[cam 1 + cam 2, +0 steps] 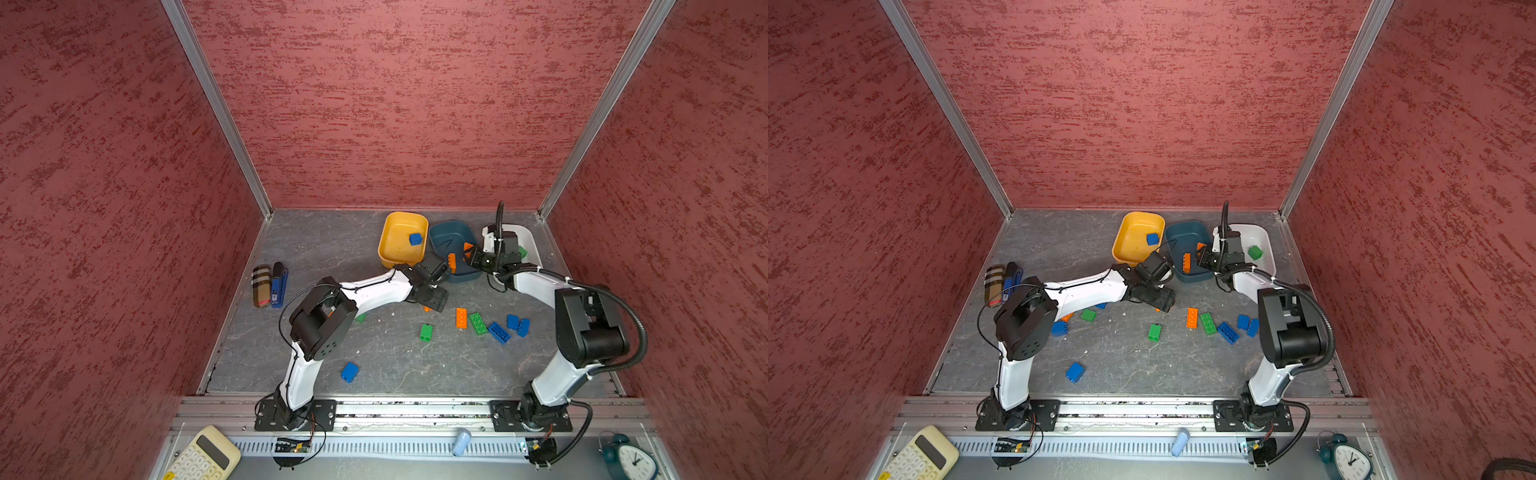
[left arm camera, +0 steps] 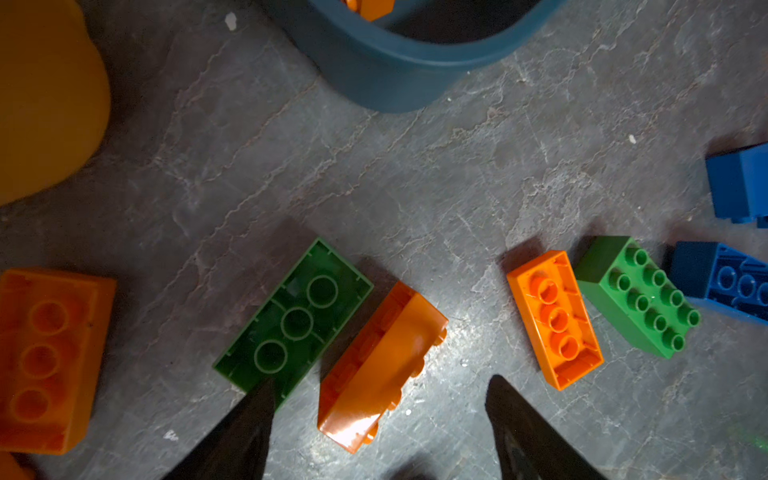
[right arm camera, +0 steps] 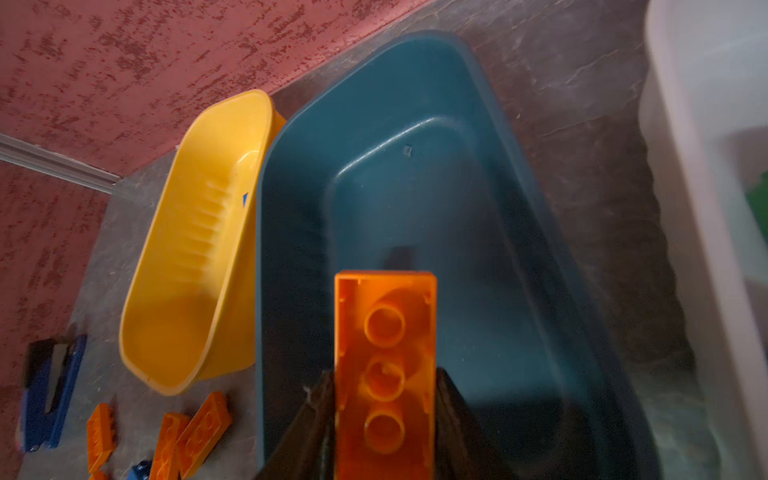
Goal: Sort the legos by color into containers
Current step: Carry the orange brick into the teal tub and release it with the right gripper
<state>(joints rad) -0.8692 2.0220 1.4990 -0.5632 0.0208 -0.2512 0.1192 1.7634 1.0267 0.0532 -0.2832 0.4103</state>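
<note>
My left gripper (image 2: 382, 390) is open, low over the floor, with its fingers on either side of an orange lego (image 2: 380, 368) lying on its side. An upturned green lego (image 2: 295, 320) touches one fingertip. My right gripper (image 3: 384, 374) is shut on a long orange lego (image 3: 385, 353), held above the teal container (image 3: 415, 166). In both top views the yellow container (image 1: 399, 222) holds a blue lego (image 1: 415, 239), and the white container (image 1: 1264, 237) holds a green one (image 1: 1255, 252). Loose orange (image 1: 461, 318), green (image 1: 478, 323) and blue legos (image 1: 498, 332) lie between the arms.
A blue stapler-like item (image 1: 279, 284) and a plaid case (image 1: 261, 286) lie by the left wall. More legos sit under my left arm (image 1: 1088, 314). A lone blue lego (image 1: 350, 371) lies near the front rail. A calculator (image 1: 203, 457) and a clock (image 1: 631, 457) sit outside the rail.
</note>
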